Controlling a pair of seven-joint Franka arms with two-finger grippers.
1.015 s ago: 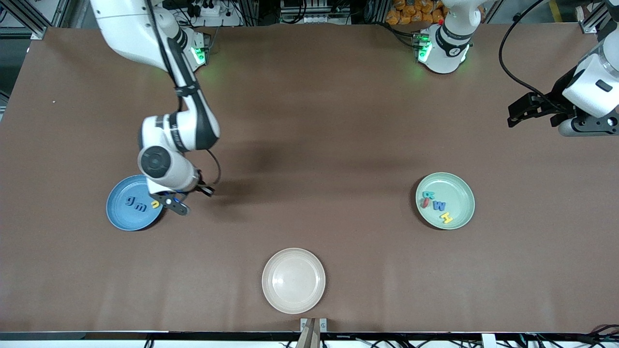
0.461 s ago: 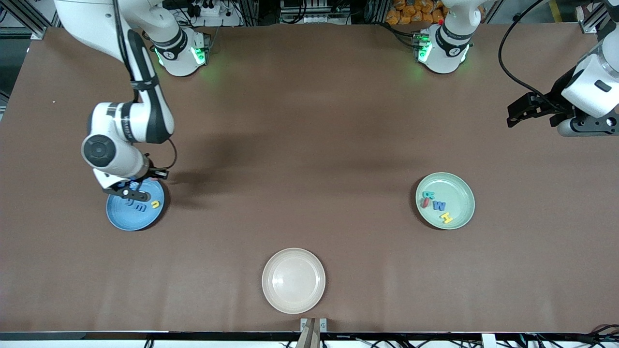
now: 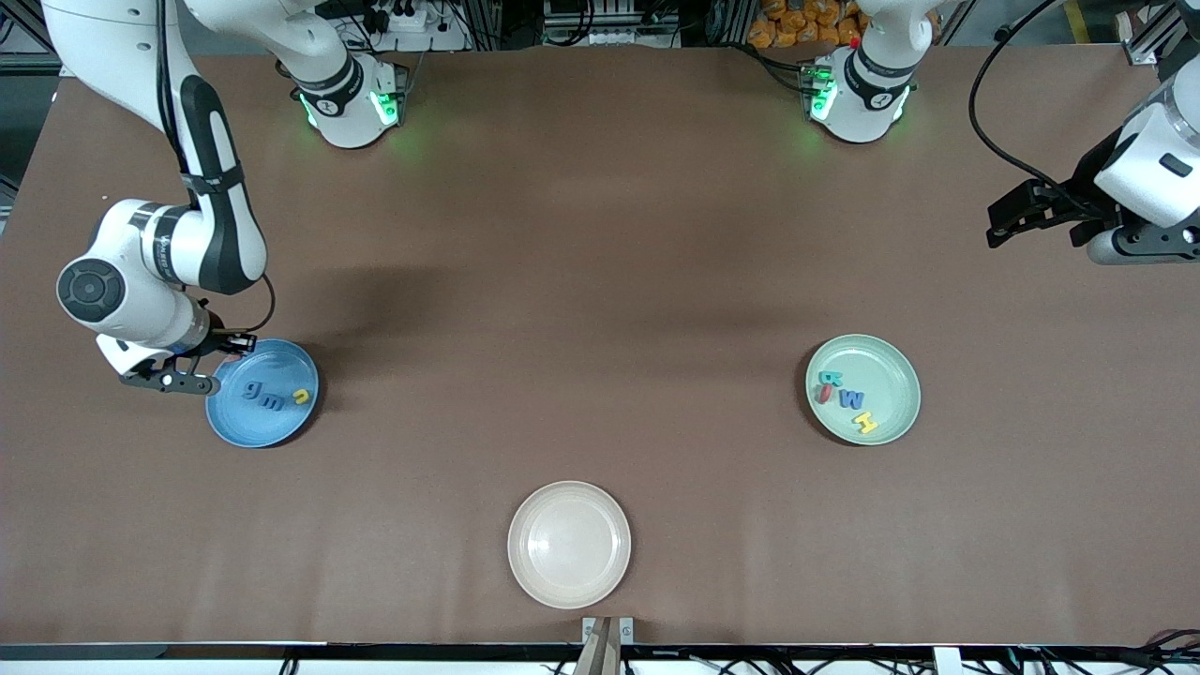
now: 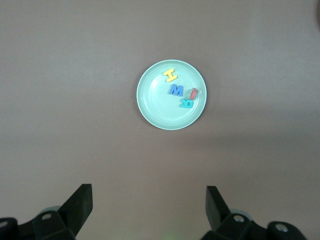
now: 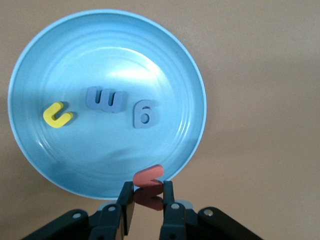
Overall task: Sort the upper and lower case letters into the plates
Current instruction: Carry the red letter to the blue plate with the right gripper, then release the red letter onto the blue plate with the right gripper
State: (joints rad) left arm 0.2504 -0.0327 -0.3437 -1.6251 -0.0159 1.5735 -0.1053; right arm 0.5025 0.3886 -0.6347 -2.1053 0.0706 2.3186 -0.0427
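Letters: 1 red-pink letter [image 5: 148, 176] is pinched between the closed fingers of the right gripper [image 5: 148, 200], held over the rim of the blue plate [image 3: 228, 427] on the side toward the right arm's end of the table; its shape cannot be read in the grip, and in the front view the wrist hides it. The right arm descends from its base, elbow bent, wrist housing turned toward the camera, fingers pointing at the plate. Inside the blue plate lie 3 letters: a blue "g" [image 3: 253, 388], a blue "m" [image 3: 273, 403] just beside it, and a yellow curved letter [image 3: 301, 397], possibly "u" or "n". The left gripper [image 4: 149, 200] hangs spread wide and empty, high over the left arm's end of the table, the arm waiting; its upper links are cut off by the frame edge. The mint green plate [image 3: 895, 364] holds 4 letters clustered together: a teal "R" [image 3: 830, 378], a red-pink piece [image 3: 824, 395] partly tucked against it and hard to identify, a blue "M" [image 3: 851, 398], and a yellow "H" [image 3: 865, 423]. A cream-beige plate [image 3: 569, 544] sits nearest the front camera. Surface: brown matte tabletop [image 3: 600, 281]; cables and aluminium framing run along the arms' edge of the table.
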